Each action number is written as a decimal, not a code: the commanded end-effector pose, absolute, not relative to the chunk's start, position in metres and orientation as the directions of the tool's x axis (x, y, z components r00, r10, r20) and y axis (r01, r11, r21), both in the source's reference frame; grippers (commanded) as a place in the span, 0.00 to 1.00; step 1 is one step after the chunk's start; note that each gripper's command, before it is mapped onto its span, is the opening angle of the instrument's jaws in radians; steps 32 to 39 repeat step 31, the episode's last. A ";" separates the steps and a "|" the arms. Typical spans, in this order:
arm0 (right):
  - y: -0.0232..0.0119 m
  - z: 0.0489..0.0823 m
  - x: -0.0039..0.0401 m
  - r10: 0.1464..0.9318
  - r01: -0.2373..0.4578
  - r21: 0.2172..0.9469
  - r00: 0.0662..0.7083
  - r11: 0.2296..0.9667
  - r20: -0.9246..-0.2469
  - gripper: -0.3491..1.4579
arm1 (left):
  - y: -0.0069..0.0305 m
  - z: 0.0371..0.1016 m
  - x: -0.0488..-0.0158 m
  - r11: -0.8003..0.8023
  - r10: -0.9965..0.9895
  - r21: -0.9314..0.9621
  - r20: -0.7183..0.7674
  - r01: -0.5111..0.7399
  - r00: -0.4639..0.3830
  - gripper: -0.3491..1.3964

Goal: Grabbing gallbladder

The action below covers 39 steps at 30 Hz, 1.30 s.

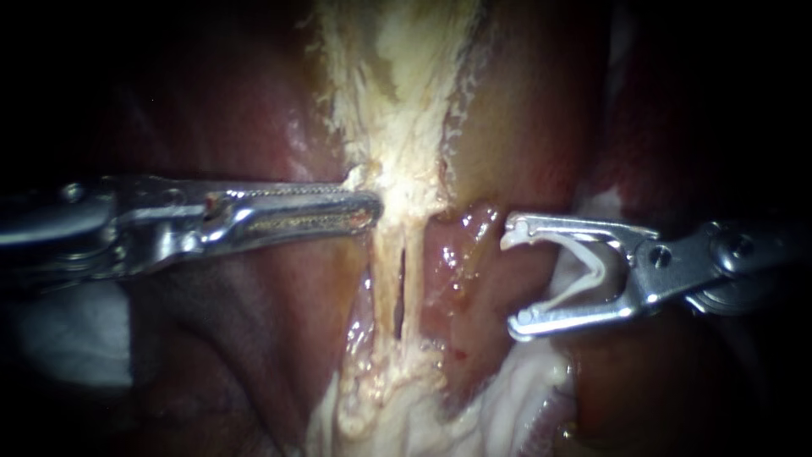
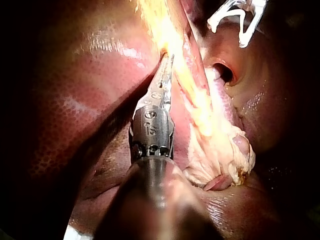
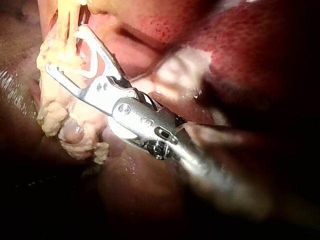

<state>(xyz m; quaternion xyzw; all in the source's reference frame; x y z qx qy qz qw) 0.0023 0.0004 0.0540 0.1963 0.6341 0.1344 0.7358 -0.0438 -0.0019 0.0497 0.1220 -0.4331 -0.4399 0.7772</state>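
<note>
While barely parted, left instrument's end effector [image 1: 374, 209] touches pale tissue [image 1: 402, 173] beside gallbladder [image 1: 520, 118] — right instrument [image 1: 512, 282] clasps clip [image 1: 585, 269].

— Where does the gallbladder [image 1: 397, 93] lie?
— Top centre of the frame: a pale, yellowish-white strip with ragged, fibrous edges, wet, running straight down.
— And lower?
— It narrows at mid-frame, then continues as 2 thin strands [image 1: 385, 275] with 1 dark slit between them, just below centre.
— Its right edge?
— Can't tell where it ends against the tan tissue [image 1: 524, 127].
</note>
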 end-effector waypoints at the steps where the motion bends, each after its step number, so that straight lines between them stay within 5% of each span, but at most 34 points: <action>1: 0.0004 0.0540 0.0023 0.447 0.051 0.459 0.160 0.887 -0.880 0.53 | -0.0017 0.0494 -0.0437 0.577 -0.794 0.575 0.562 0.580 0.232 0.03; 39: 0.0004 0.0540 0.0024 0.447 0.050 0.460 0.159 0.887 -0.880 0.53 | -0.0014 0.0486 -0.0434 0.550 -0.815 0.583 0.531 0.598 0.232 0.00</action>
